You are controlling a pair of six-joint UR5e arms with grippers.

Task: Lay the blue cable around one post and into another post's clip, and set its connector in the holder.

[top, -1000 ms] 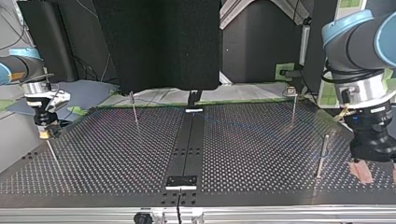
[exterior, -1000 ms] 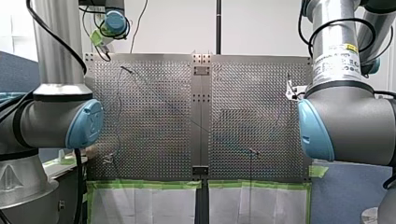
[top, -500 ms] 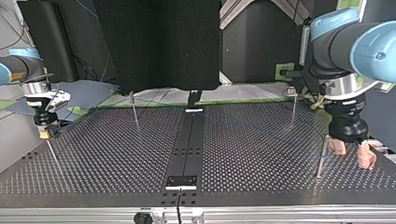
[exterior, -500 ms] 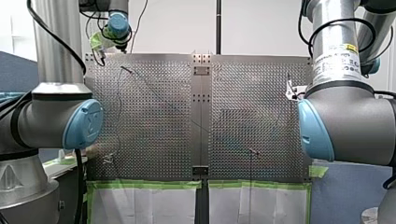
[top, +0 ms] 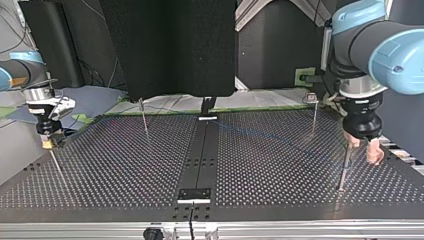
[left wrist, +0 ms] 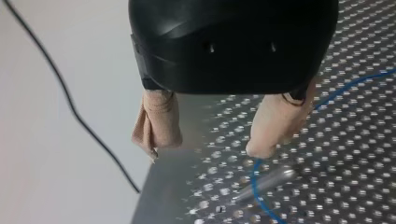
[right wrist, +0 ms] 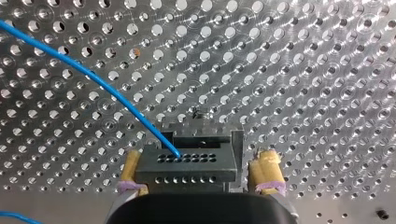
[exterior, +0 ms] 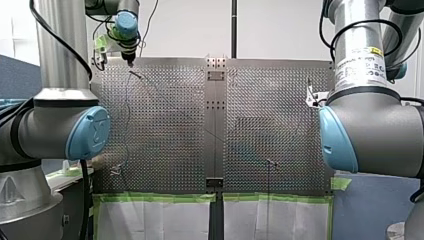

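The top view sets my left gripper (top: pixel 363 151) at 3 o'clock of the table (top: pixel 125 170), just beside a thin post (top: pixel 345 165), with its beige pads (top: pixel 375 156) apart and holding nothing. Only the left wrist view shows the blue cable (left wrist: pixel 256 189) bending against that post just ahead of one pad, while the other pad hangs out past the table's edge. The front view puts this gripper at the 11 o'clock corner. My right gripper (top: pixel 48 142) stands at 9 o'clock in the top view, on the rim, too small there to read. The right wrist view shows its tan pads (right wrist: pixel 266 170) spread either side of the connector (right wrist: pixel 187 164), a slim gap at one. The connector sits in the holder (right wrist: pixel 205 130), with the cable running into it. Two other posts (top: pixel 144 116), at 11 and 1 o'clock, stand well apart from both grippers
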